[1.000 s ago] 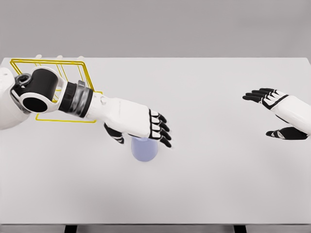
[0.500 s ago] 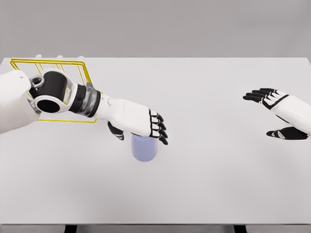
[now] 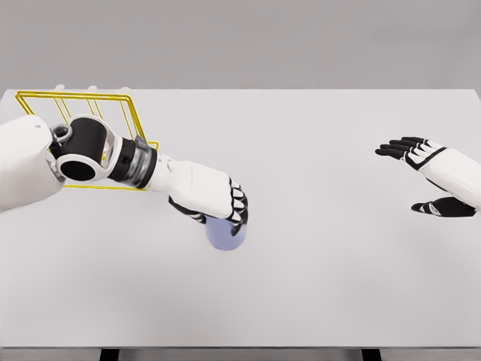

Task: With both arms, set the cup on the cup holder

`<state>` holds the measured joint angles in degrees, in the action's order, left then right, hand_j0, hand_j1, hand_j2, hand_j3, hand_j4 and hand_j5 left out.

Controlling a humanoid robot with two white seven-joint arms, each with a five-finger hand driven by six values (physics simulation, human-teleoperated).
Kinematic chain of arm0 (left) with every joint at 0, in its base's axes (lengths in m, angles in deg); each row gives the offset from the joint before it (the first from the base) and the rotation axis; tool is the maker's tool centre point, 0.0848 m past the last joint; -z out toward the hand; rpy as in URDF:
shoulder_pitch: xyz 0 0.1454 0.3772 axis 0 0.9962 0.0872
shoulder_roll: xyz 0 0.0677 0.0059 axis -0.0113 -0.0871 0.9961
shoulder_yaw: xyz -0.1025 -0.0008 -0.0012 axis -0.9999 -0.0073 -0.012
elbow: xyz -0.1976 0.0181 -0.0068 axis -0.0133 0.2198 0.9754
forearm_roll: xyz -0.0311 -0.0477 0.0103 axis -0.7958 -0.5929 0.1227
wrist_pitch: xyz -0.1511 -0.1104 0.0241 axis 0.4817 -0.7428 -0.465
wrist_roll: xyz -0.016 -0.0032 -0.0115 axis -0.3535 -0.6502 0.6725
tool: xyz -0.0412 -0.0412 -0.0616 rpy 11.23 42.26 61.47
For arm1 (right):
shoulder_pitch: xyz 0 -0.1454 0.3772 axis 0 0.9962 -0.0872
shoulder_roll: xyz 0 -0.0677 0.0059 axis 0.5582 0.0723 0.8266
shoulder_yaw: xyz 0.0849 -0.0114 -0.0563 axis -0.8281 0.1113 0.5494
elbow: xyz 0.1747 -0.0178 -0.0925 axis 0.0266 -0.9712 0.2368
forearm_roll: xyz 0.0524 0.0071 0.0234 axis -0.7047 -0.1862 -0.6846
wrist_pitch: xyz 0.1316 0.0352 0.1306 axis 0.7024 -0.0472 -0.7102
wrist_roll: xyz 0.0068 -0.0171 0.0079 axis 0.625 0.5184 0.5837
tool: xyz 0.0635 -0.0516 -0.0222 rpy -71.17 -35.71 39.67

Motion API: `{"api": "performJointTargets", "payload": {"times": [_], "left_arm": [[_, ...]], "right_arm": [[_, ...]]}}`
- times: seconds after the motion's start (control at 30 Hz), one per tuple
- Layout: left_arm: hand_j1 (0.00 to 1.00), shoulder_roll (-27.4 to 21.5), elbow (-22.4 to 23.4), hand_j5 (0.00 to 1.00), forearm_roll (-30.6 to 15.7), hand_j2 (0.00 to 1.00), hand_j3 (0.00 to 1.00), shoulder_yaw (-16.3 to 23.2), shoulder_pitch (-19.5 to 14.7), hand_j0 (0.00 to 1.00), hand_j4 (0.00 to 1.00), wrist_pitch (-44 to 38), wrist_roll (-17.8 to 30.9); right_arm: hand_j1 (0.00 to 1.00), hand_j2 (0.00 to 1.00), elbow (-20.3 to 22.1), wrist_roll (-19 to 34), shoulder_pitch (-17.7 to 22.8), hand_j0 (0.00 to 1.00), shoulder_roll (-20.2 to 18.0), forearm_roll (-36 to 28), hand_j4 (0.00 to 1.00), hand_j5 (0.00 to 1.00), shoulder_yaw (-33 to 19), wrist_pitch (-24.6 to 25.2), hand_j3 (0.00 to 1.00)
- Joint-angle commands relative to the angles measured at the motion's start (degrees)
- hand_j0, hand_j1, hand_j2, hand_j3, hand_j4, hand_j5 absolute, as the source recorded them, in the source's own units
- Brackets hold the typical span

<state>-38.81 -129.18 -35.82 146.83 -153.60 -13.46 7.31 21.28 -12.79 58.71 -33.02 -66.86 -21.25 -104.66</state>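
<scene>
A pale blue cup (image 3: 225, 238) stands on the white table (image 3: 323, 286) left of the middle. My left hand (image 3: 218, 216) sits on top of it, fingers curled down its right side and thumb on its left, gripping the upper part. Only the cup's lower half shows under the hand. The yellow wire cup holder (image 3: 114, 102) stands at the back left, partly hidden behind my left forearm. My right hand (image 3: 406, 179) hovers far to the right, fingers spread, holding nothing.
The table's far edge runs just behind the cup holder. Grey wall lies beyond it. Bare tabletop stretches between the cup and my right hand.
My left hand has dropped onto the cup and its fingers have curled around it. The left elbow moved slightly right. The right hand has stayed still.
</scene>
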Motion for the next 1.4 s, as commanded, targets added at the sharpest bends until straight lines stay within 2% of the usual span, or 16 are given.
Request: {"api": "performJointTargets", "payload": {"times": [0.0, 0.1, 0.33, 0.53, 1.23, 1.37], "left_arm": [[0.49, -0.08, -0.02, 0.49, -0.68, 0.49, 0.49, -0.09, 0.00, 0.49, 0.49, -0.08, 0.00], [0.47, -0.08, -0.11, 0.47, -1.12, 0.47, 0.47, -0.35, -0.26, 0.47, 0.47, -0.08, 0.00], [0.47, -2.01, -1.33, 0.47, -5.33, 0.47, 0.47, -1.23, -1.84, 0.47, 0.47, -0.08, 0.00], [0.47, -3.86, -3.62, 0.47, -6.92, 0.47, 0.47, -5.18, -2.02, 0.47, 0.47, -0.08, 0.00], [0.47, -11.15, -5.20, 0.47, -13.16, 0.47, 0.47, -15.82, -2.11, 0.47, 0.47, -0.08, 0.00], [0.47, -14.14, -5.20, 0.47, -15.27, 0.47, 0.47, -18.19, -2.02, 0.47, 0.47, -0.08, 0.00]], "right_arm": [[1.00, 1.00, 0.03, -0.03, 0.00, 1.00, -0.11, -0.41, 1.00, 1.00, -0.09, 0.17, 1.00], [1.00, 1.00, -0.06, -0.03, 0.26, 1.00, -0.11, -0.41, 1.00, 1.00, -0.09, 0.17, 1.00], [1.00, 1.00, 0.03, -0.03, 0.26, 1.00, -0.37, -0.41, 1.00, 1.00, -0.09, 0.17, 1.00], [1.00, 1.00, 0.03, -0.03, 0.26, 1.00, -0.37, -0.41, 1.00, 1.00, -0.09, 0.17, 1.00], [1.00, 1.00, 0.03, -0.03, 0.26, 1.00, -0.37, -0.41, 1.00, 1.00, -0.09, 0.17, 1.00], [1.00, 1.00, 0.03, -0.03, 0.26, 1.00, -0.37, -0.41, 1.00, 1.00, -0.09, 0.17, 1.00]]}}
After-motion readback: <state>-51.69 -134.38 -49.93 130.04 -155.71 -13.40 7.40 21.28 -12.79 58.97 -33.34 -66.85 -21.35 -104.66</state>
